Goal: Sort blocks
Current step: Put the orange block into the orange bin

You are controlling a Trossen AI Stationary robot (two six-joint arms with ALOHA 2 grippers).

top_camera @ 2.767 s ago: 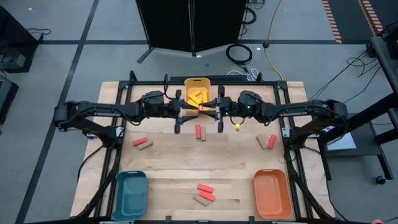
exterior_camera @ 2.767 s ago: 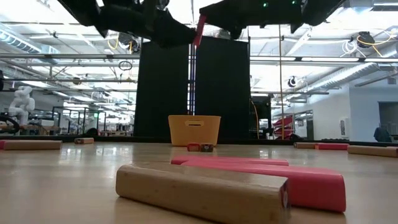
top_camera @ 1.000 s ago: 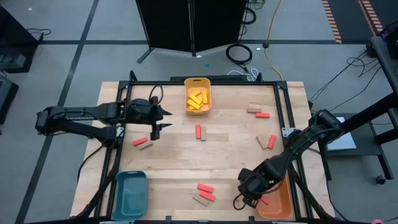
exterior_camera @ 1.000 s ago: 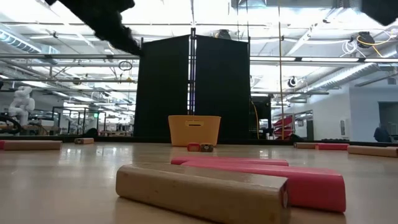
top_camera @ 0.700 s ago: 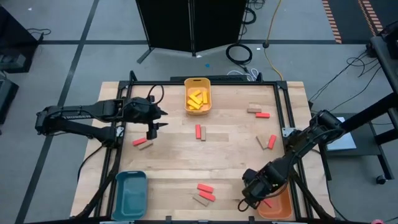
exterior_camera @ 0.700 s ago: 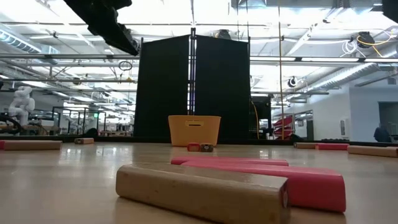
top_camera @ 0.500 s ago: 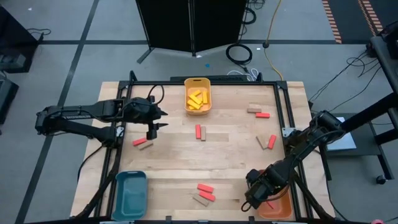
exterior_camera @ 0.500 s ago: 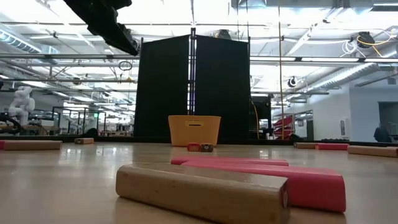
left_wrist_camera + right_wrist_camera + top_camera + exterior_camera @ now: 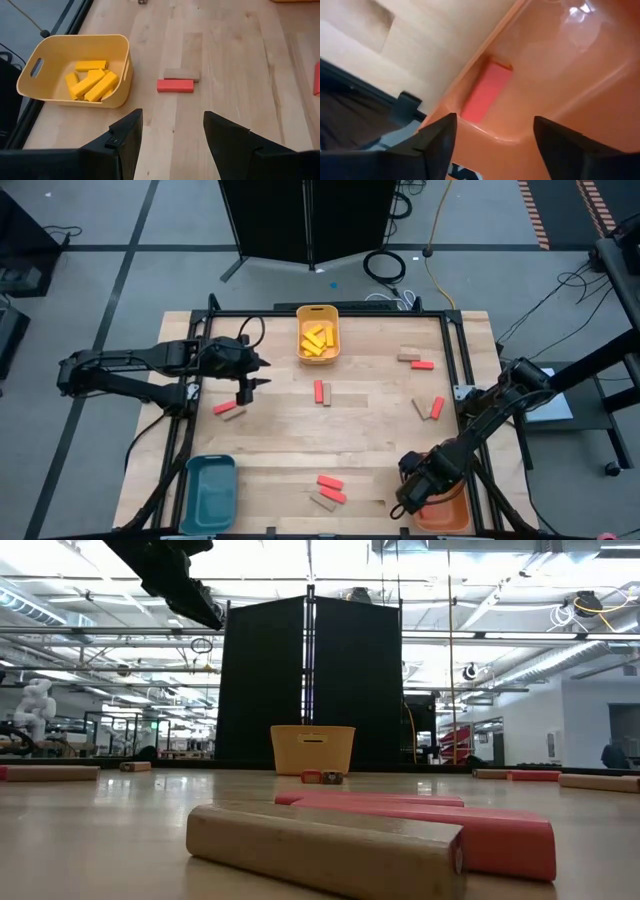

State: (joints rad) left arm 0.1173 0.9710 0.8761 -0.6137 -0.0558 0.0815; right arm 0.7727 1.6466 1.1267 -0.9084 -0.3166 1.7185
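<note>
My right gripper (image 9: pixel 408 502) hangs open over the orange tray (image 9: pixel 445 500) at the near right. A red block (image 9: pixel 485 94) lies flat on that tray's floor against its wall, ahead of my spread fingers and apart from them. My left gripper (image 9: pixel 243 394) hovers open above the table's left half, near a red and tan pair of blocks (image 9: pixel 229 410). Ahead of its fingers (image 9: pixel 127 132) lie a red block (image 9: pixel 175 85) and a tan block (image 9: pixel 181 74). The yellow tray (image 9: pixel 318 335) at the far edge holds several yellow blocks (image 9: pixel 90 82).
A teal tray (image 9: pixel 210 490) stands at the near left. Red and tan blocks lie in pairs at the middle (image 9: pixel 322 392), the far right (image 9: pixel 415 360) and the right (image 9: pixel 430 408). A cluster (image 9: pixel 328 491) lies near the front edge, large in the low view (image 9: pixel 325 845).
My right gripper has gone from near the yellow tray down to the orange tray, and has rolled about its own axis. My left gripper has moved toward the table's left edge and turned.
</note>
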